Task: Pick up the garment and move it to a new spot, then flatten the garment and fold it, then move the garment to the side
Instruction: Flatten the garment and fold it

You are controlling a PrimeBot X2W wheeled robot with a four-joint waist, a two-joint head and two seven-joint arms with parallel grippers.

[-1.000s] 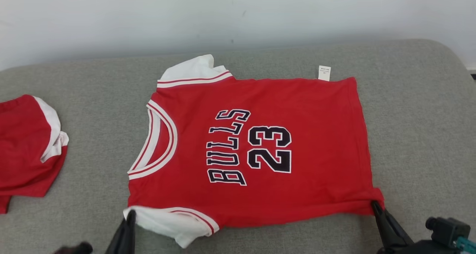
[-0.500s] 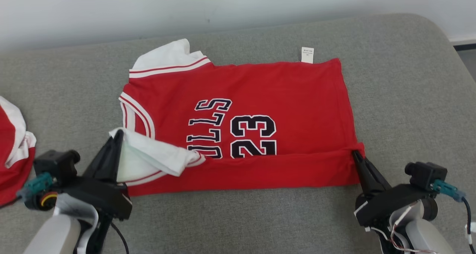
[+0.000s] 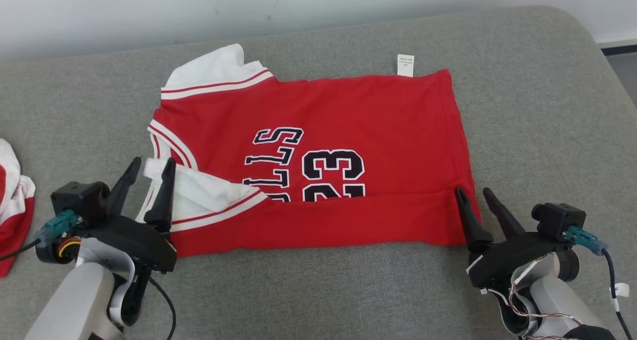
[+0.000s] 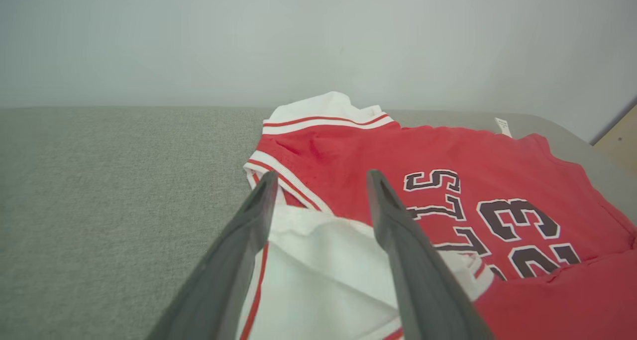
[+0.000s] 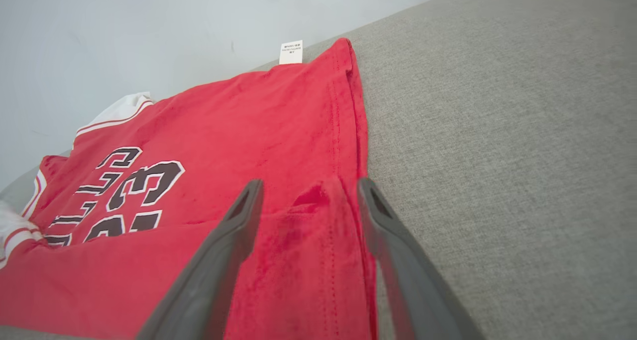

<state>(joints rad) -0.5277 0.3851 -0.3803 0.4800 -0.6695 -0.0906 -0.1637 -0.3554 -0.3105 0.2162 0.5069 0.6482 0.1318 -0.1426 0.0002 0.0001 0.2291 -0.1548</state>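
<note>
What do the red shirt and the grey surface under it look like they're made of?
Red shirt: a soft, matte knit, probably cotton or a blend. It folds limply, creases gently, and the hem shows rows of stitching. Grey surface: a coarse woven upholstery fabric, matte and flecked, seemingly padded, judging by its rounded corner.

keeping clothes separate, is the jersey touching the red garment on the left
Apart: head view shows bare grey cushion between the jersey and the red garment.
</note>
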